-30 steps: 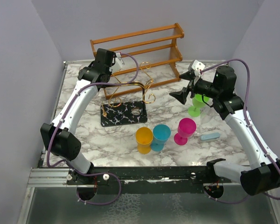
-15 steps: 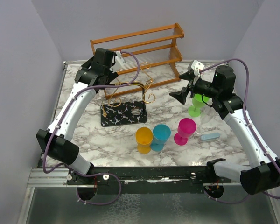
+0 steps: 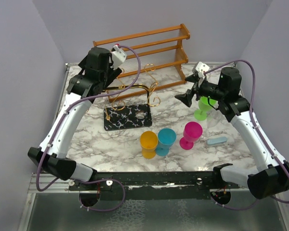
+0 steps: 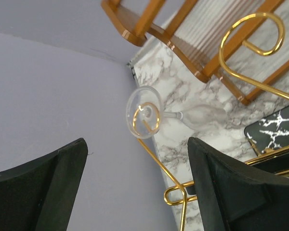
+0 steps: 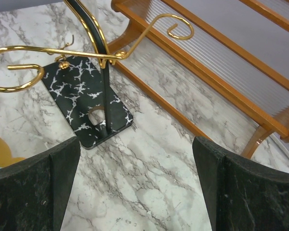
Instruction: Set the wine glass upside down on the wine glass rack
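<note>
A clear wine glass (image 4: 202, 114) hangs on the wine glass rack, its round foot (image 4: 143, 118) caught on a gold wire arm (image 4: 180, 178) and its bowl pointing away from my left wrist camera. The rack's gold scrolls (image 3: 135, 89) rise from a black white-veined base (image 3: 127, 117). My left gripper (image 4: 136, 144) is open and stands back from the glass, touching nothing; from above the left gripper (image 3: 107, 81) sits at the rack's back left. My right gripper (image 5: 136, 142) is open over bare marble, right of the rack; in the top view the right gripper (image 3: 185, 98) holds nothing.
An orange-brown wooden shelf (image 3: 149, 48) stands behind the rack. In front are an orange cup (image 3: 148, 143), a blue cup (image 3: 166, 141) and a pink goblet (image 3: 191, 134). A green goblet (image 3: 202, 109) stands under my right arm, beside a pale blue block (image 3: 216, 140).
My left gripper has opened and drawn back up, leaving the wine glass hanging on the gold wire. The right arm has barely moved.
</note>
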`<state>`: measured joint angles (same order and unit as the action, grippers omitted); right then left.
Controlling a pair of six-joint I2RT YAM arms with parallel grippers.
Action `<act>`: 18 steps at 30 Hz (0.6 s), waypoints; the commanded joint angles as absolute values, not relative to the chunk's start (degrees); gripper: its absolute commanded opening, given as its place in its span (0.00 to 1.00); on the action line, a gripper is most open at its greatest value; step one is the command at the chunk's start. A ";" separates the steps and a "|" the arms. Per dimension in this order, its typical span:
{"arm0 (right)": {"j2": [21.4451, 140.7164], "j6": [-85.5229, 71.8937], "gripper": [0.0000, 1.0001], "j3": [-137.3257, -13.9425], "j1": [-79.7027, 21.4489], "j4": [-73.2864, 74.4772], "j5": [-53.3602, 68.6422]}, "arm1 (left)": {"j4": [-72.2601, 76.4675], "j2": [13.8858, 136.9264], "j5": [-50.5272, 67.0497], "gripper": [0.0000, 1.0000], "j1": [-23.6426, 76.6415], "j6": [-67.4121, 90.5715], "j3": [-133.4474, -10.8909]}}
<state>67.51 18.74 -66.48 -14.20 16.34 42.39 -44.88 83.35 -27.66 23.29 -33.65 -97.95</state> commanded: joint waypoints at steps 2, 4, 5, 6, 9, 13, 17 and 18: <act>68.13 24.08 0.99 -71.08 -14.24 20.74 34.61 | -37.68 75.27 -21.77 0.92 23.66 -29.62 -97.57; 68.14 26.53 0.99 -72.56 -14.24 23.31 30.45 | -37.61 73.93 -20.25 0.99 23.64 -28.92 -96.55; 68.14 27.68 0.99 -73.32 -14.24 24.69 28.07 | -37.56 73.31 -19.65 0.99 23.64 -28.70 -95.92; 68.07 28.77 0.99 -73.59 -14.24 26.11 25.89 | -37.48 72.62 -19.14 0.99 23.65 -28.58 -95.25; 67.22 30.88 0.99 -73.73 -14.24 30.05 18.06 | -37.03 70.37 -17.98 0.99 23.56 -28.22 -93.17; 64.17 31.94 0.99 -72.41 -14.23 34.70 10.73 | -36.99 67.45 -14.92 0.99 23.23 -27.82 -91.77; 60.35 31.33 1.00 -70.03 -14.24 37.93 6.42 | -36.11 65.74 -13.29 0.99 22.85 -27.45 -90.49; 59.44 31.07 1.00 -69.13 -14.24 38.49 5.65 | -35.82 65.47 -13.15 0.99 22.85 -27.32 -90.18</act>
<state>64.16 30.37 -71.37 -14.20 33.15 14.28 -38.11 68.23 -16.78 23.22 -28.80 -91.07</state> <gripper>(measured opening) 0.994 0.989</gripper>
